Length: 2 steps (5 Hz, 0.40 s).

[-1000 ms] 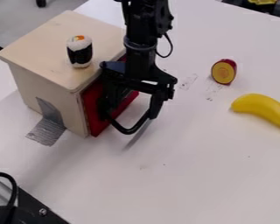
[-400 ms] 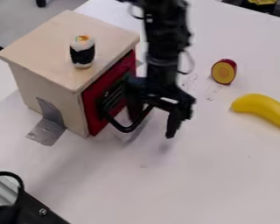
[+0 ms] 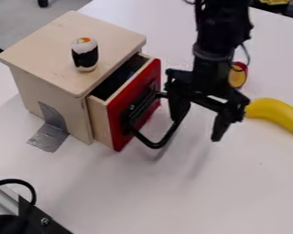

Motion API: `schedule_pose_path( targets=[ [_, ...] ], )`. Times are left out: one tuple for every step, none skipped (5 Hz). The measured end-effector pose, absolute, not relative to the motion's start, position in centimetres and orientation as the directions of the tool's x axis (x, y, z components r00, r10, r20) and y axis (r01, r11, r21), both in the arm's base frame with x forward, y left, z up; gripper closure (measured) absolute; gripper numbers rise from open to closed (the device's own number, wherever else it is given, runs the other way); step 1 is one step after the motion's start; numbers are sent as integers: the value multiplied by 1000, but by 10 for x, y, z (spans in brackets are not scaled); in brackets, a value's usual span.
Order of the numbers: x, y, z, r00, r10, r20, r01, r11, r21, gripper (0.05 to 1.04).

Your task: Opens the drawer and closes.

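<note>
The black gripper [image 3: 199, 122] hangs right of the wooden box, its fingers spread apart. Its left finger is at the inner side of the black drawer handle [image 3: 154, 144], and its right finger is outside the handle, over the white table. The drawer [image 3: 118, 132] has a red front and stands partly out of the box [image 3: 45, 59], with a dark gap showing at its top behind the front. Whether the left finger touches the handle, I cannot tell.
A toy sushi roll [image 3: 84, 55] stands on the box top. Grey tape [image 3: 49, 136] holds the box's left side to the table [image 3: 192, 196]. To the right lie a cut toy fruit [image 3: 237, 78], partly behind the arm, and a yellow banana [image 3: 276, 115].
The gripper has moved right, away from the box. The drawer, closed or nearly so earlier, has slid partway out, its handle moving with it.
</note>
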<state>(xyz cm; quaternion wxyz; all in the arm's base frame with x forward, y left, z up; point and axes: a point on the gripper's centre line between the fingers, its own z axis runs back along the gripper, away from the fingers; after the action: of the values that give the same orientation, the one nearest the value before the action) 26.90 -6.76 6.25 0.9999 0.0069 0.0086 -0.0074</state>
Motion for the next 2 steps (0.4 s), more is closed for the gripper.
schedule_pose_path(
  targets=[
    [265, -64, 75, 997, 83, -1, -82, 995, 56, 85],
    [261, -60, 93, 987, 159, 38, -162, 984, 70, 85]
  ],
)
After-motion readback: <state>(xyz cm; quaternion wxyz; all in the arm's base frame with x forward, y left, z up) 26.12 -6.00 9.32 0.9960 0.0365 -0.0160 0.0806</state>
